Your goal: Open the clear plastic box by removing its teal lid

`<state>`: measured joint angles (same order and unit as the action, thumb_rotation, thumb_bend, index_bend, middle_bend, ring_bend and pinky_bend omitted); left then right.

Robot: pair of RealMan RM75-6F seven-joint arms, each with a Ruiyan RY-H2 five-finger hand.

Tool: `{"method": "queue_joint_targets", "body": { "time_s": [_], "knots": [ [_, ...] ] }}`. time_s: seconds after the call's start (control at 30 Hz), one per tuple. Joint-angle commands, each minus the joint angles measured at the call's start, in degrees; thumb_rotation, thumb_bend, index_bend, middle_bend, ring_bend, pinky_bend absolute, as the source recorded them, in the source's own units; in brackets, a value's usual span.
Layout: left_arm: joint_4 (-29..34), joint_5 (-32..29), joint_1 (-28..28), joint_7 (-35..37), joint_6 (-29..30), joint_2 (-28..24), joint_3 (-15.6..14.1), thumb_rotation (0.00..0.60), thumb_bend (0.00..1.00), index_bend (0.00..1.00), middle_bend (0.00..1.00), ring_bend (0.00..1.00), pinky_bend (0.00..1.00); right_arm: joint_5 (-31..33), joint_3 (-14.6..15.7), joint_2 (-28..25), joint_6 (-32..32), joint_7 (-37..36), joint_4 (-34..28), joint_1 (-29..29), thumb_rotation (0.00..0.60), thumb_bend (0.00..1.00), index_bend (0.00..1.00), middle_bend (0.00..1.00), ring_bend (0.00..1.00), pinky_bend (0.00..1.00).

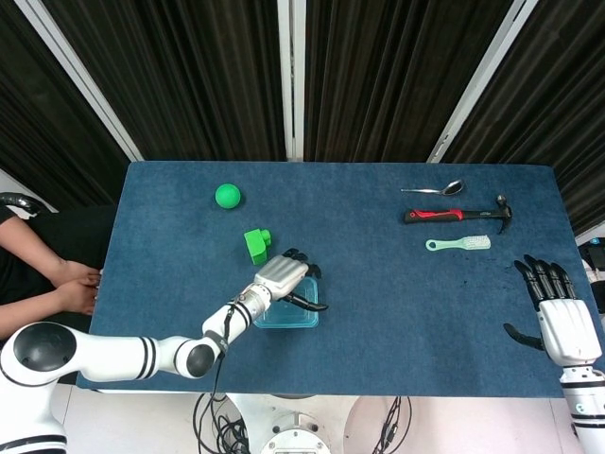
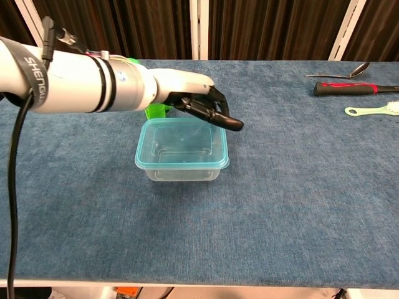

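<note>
The clear plastic box (image 2: 182,163) stands near the table's front, left of centre, with its teal lid (image 2: 181,142) on it. In the head view the box (image 1: 293,317) is partly hidden by my left hand (image 1: 286,277). That left hand (image 2: 201,104) reaches in from the left and hangs over the lid's far edge. Its dark fingers (image 2: 225,122) are spread and hold nothing; I cannot tell whether they touch the rim. My right hand (image 1: 560,317) hovers above the table's front right corner with its fingers apart and empty.
A green block (image 1: 255,244) lies just behind the box, with a green ball (image 1: 227,196) further back left. A spoon (image 1: 437,189), a red-handled hammer (image 1: 457,215) and a pale brush (image 1: 459,244) lie at the back right. A person sits at the far left.
</note>
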<state>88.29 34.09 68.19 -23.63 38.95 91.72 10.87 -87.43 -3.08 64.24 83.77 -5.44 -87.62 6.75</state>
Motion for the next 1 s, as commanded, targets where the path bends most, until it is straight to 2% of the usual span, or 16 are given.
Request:
{"method": "queue_joint_targets", "body": {
  "time_s": [0.03, 0.17, 0.27, 0.33, 0.47, 0.53, 0.57, 0.7, 0.83, 1.0],
  "knots": [
    [1.26, 1.97, -0.43, 0.72, 2.15, -0.51, 0.23, 0.165, 0.06, 0.25, 0.30, 0.09, 0.05, -0.03, -0.04, -0.03, 0.09, 0.01, -0.01, -0.04, 0.600, 0.04, 0.00, 0.01, 0.00, 0.00],
    [5.91, 8.49, -3.97, 3.77, 5.89, -4.03, 0.27, 0.165, 0.06, 0.19, 0.26, 0.09, 0.03, -0.08, -0.16, -0.18, 0.15, -0.22, 0.09, -0.03, 0.600, 0.04, 0.00, 0.01, 0.00, 0.00],
    [10.13, 14.44, -7.55, 5.65, 9.70, -7.31, -0.88, 0.184, 0.06, 0.16, 0.23, 0.08, 0.02, -0.17, -0.41, -0.29, -0.08, -0.44, 0.11, 0.31, 0.600, 0.04, 0.00, 0.01, 0.00, 0.00],
    [12.22, 17.45, -9.49, 5.76, 11.86, -8.91, -2.30, 0.263, 0.06, 0.15, 0.20, 0.05, 0.01, -0.44, -0.50, -0.25, -0.26, -0.52, 0.15, 0.61, 0.600, 0.04, 0.00, 0.01, 0.00, 0.00],
    [16.18, 21.52, -12.85, 2.28, 15.98, -10.72, -6.87, 0.489, 0.06, 0.09, 0.12, 0.01, 0.00, -0.99, -0.45, 0.33, -0.60, -0.96, 0.84, 1.07, 0.600, 0.04, 0.00, 0.01, 0.00, 0.00],
    [17.45, 21.70, -13.48, -0.02, 16.65, -10.54, -8.58, 0.579, 0.06, 0.06, 0.07, 0.00, 0.00, -1.08, -0.40, 0.66, -0.82, -1.38, 1.33, 1.22, 0.600, 0.04, 0.00, 0.01, 0.00, 0.00],
    [18.04, 21.32, -13.62, -1.60, 16.81, -10.17, -9.41, 0.596, 0.06, 0.05, 0.06, 0.00, 0.00, -1.21, -0.39, 0.86, -0.91, -1.65, 1.66, 1.35, 0.600, 0.04, 0.00, 0.01, 0.00, 0.00],
    [17.96, 18.53, -13.02, -6.34, 16.92, -7.66, -10.23, 0.600, 0.06, 0.01, 0.01, 0.00, 0.00, -1.81, -0.31, 1.18, -0.94, -2.25, 2.29, 1.67, 0.600, 0.04, 0.00, 0.01, 0.00, 0.00],
    [15.67, 14.41, -12.09, -11.12, 18.77, -4.46, -9.22, 0.600, 0.06, 0.00, 0.00, 0.00, 0.00, -1.99, -0.22, 1.09, -0.71, -2.72, 2.60, 1.62, 0.600, 0.04, 0.00, 0.01, 0.00, 0.00],
    [15.14, 9.97, -11.36, -12.21, 18.43, -3.55, -7.57, 0.600, 0.06, 0.00, 0.00, 0.00, 0.00, -1.65, -0.13, 1.00, -0.55, -3.26, 2.93, 1.34, 0.600, 0.04, 0.00, 0.01, 0.00, 0.00]
  ]
}}
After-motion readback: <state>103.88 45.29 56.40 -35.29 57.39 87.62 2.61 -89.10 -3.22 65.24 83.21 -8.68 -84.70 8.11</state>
